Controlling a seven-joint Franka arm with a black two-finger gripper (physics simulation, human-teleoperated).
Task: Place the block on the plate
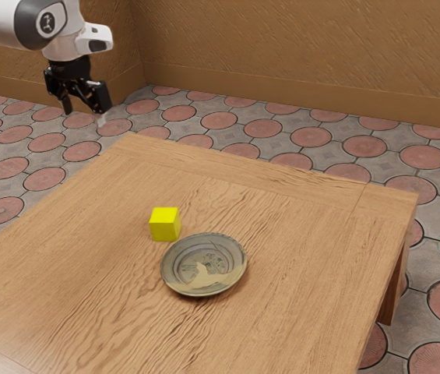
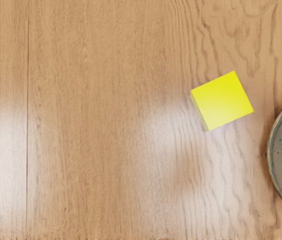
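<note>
One block (image 1: 164, 224) stands on the table (image 1: 87, 257), just beside the plate (image 1: 174, 275). My end effector (image 1: 84, 118) is wide open, empty. I judge this the approach step; next, I should align above the block, then descend.

A light-brown wooden table (image 1: 313, 234) with wavy grain stands lower than the hand (image 1: 84, 115). Directly on it sit a bright yellow, cube-shaped block (image 1: 164, 224) and, farther from the hand, a round grey-green patterned plate (image 1: 204, 265), just beside the block but apart from it.
</note>
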